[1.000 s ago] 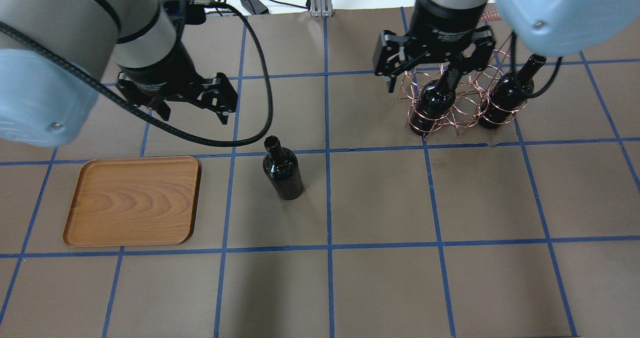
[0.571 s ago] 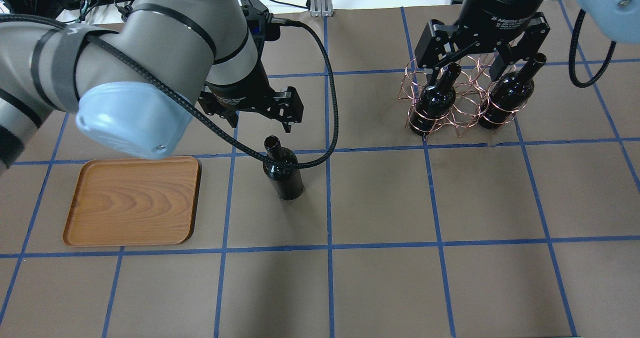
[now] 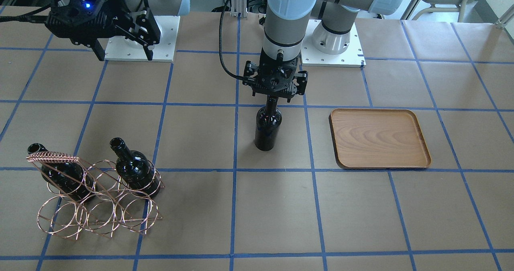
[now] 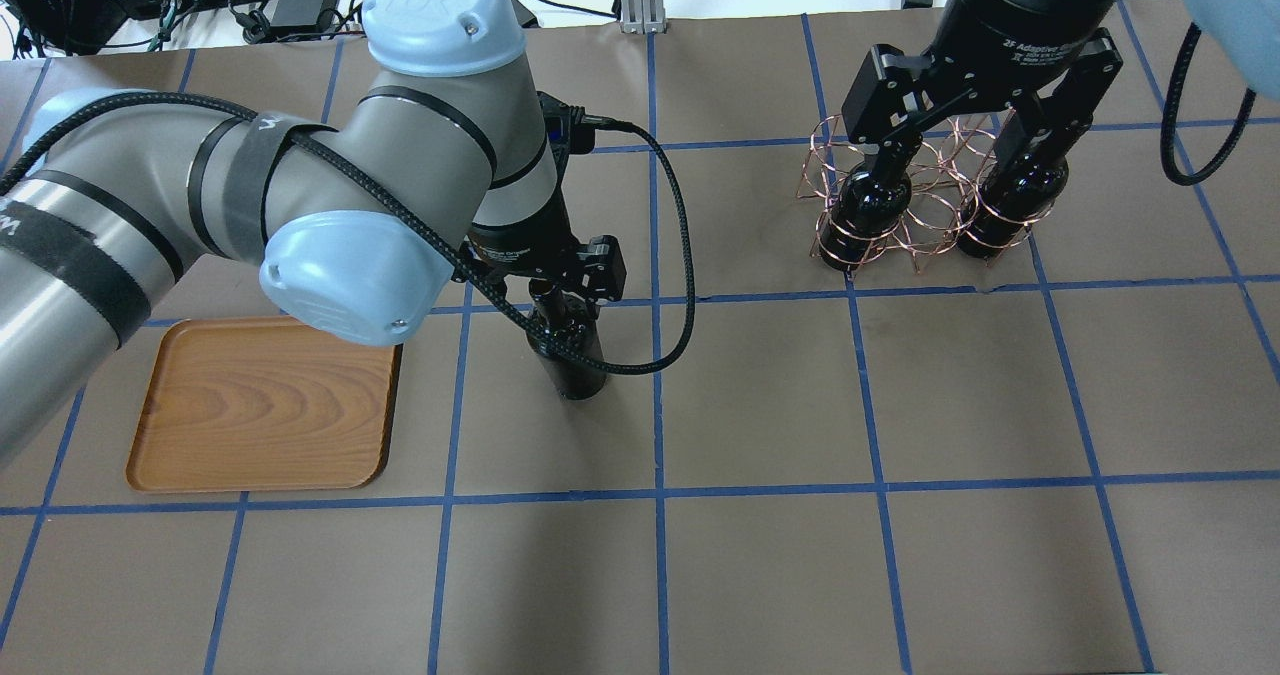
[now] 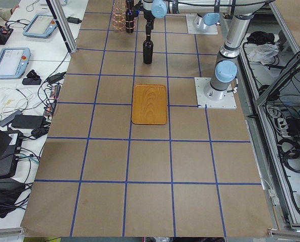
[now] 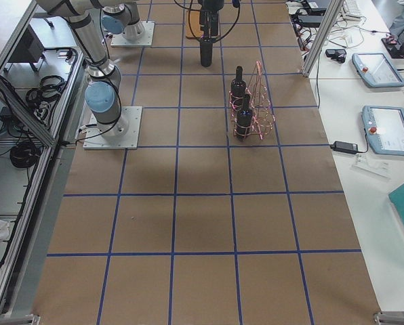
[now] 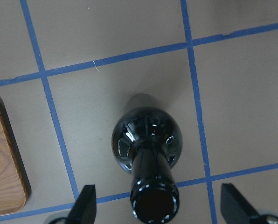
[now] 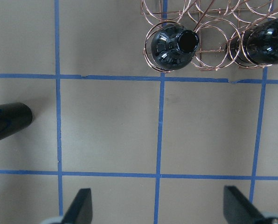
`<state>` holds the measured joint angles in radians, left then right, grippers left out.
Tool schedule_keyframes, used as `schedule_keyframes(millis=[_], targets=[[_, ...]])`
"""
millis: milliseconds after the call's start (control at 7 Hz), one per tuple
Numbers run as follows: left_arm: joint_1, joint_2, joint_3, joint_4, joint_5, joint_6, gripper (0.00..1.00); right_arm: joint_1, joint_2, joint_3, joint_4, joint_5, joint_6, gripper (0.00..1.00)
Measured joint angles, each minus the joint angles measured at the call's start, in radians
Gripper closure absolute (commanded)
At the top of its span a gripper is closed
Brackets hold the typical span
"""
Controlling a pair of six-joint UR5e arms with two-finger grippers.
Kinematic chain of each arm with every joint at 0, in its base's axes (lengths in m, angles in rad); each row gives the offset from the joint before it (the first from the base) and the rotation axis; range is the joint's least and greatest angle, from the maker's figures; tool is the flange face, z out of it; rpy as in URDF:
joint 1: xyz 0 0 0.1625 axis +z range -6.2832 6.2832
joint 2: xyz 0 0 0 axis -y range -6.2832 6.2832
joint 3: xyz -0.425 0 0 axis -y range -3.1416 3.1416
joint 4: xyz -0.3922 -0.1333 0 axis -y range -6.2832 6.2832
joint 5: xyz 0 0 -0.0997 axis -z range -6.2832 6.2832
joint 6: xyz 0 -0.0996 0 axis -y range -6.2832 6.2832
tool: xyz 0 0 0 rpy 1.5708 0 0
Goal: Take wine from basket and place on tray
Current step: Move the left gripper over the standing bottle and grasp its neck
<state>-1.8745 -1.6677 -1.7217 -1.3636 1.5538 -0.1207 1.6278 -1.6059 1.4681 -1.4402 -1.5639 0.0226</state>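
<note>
One wine bottle (image 4: 578,365) stands upright on the table right of the wooden tray (image 4: 265,405). My left gripper (image 4: 548,290) is open just above it. In the left wrist view its fingertips (image 7: 86,203) straddle the bottle's neck (image 7: 154,203) without touching. Two more bottles (image 3: 134,168) (image 3: 60,170) sit tilted in the copper wire basket (image 3: 96,210). My right gripper (image 4: 960,130) hangs open and empty above bare table beside the basket (image 4: 925,205). The tray (image 3: 379,138) holds nothing.
Brown paper with blue tape lines covers the table (image 4: 760,555). The left arm's cable (image 4: 685,255) loops beside the standing bottle. The arm bases (image 3: 333,42) are at the robot's side of the table.
My left arm has swung right and down, so its open gripper is now around the standing bottle's neck. My right gripper has shifted right and sits over bare table beside the basket.
</note>
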Motion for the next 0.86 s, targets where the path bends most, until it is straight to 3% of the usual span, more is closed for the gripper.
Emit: schedule_keyframes(millis=[286, 571, 714, 857], targets=[[0.004, -0.018, -0.001, 0.027, 0.002, -0.003, 0.4, 0.0, -0.006, 0.009, 0.001, -0.001, -0.022, 0.0], [0.006, -0.024, 0.0, 0.032, 0.004, 0.0, 0.42, 0.001, -0.006, 0.01, 0.001, -0.001, -0.04, 0.0], [0.006, -0.024, -0.001, 0.031, 0.005, -0.001, 0.75, 0.001, -0.006, 0.011, 0.001, -0.001, -0.041, 0.0], [0.006, -0.024, 0.0, 0.028, 0.005, -0.001, 1.0, 0.001, -0.006, 0.011, 0.0, -0.001, -0.042, 0.0]])
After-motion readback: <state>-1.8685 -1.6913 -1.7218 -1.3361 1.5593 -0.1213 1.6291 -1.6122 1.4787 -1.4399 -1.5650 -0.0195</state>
